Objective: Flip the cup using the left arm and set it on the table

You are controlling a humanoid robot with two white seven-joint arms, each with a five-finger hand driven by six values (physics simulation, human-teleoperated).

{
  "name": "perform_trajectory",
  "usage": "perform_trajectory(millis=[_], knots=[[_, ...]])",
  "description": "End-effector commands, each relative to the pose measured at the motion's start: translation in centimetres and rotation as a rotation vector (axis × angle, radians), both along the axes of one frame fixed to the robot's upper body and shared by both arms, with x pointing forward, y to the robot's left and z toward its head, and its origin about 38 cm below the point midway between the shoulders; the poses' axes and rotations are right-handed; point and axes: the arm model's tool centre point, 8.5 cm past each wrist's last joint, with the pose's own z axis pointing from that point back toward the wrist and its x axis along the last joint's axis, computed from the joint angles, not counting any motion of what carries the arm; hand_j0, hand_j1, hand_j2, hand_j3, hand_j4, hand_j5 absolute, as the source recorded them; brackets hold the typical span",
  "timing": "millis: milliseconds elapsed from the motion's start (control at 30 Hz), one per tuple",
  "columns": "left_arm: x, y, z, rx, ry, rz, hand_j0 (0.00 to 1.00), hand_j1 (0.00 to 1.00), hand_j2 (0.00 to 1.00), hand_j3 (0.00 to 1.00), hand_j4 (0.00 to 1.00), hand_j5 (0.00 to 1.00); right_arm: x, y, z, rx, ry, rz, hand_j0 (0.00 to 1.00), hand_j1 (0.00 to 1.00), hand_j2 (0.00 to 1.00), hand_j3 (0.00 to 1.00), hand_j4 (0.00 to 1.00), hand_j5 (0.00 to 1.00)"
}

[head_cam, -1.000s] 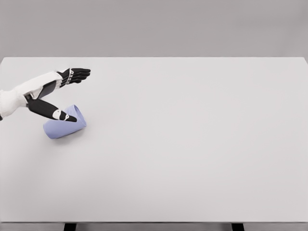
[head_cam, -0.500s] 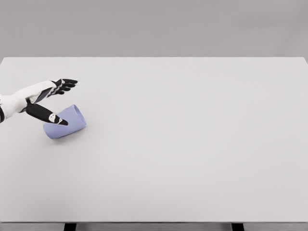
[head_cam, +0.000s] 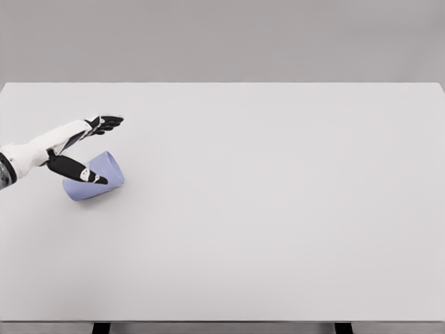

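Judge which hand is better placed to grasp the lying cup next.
Left. The left hand is open right at the blue cup, thumb across its side, on the table. No right arm is in view.

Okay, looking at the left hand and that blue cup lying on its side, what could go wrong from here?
1. The blue cup lies on its side on the white table, so a nudge may roll it away.
2. The left hand is open: its thumb crosses the cup while the other fingers reach past it, so closing now may grip badly.
3. The cup sits near the table's left edge and might be pushed off.
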Motion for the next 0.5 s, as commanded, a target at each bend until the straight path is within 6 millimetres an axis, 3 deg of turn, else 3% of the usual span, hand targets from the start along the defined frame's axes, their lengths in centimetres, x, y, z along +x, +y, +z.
perform_trajectory(millis=[0,133,233,467], knots=[[0.3,0.2,0.4,0.008,-0.053,0.021,1.00,1.00,1.00,1.00,1.00,1.00,0.0,0.0,0.0,-0.001,-0.001,0.001,1.00,1.00,1.00,1.00,1.00,1.00],[0.3,0.3,-0.1,0.027,-0.031,0.046,1.00,1.00,1.00,1.00,1.00,1.00,0.0,0.0,0.0,0.000,0.000,0.001,1.00,1.00,1.00,1.00,1.00,1.00],[-0.3,0.1,-2.1,0.037,0.028,0.070,1.00,1.00,1.00,1.00,1.00,1.00,0.0,0.0,0.0,0.000,0.000,0.001,1.00,1.00,1.00,1.00,1.00,1.00],[0.0,0.4,-1.9,0.056,0.017,0.102,1.00,1.00,1.00,1.00,1.00,1.00,0.0,0.0,0.0,0.000,0.000,0.001,1.00,1.00,1.00,1.00,1.00,1.00]])
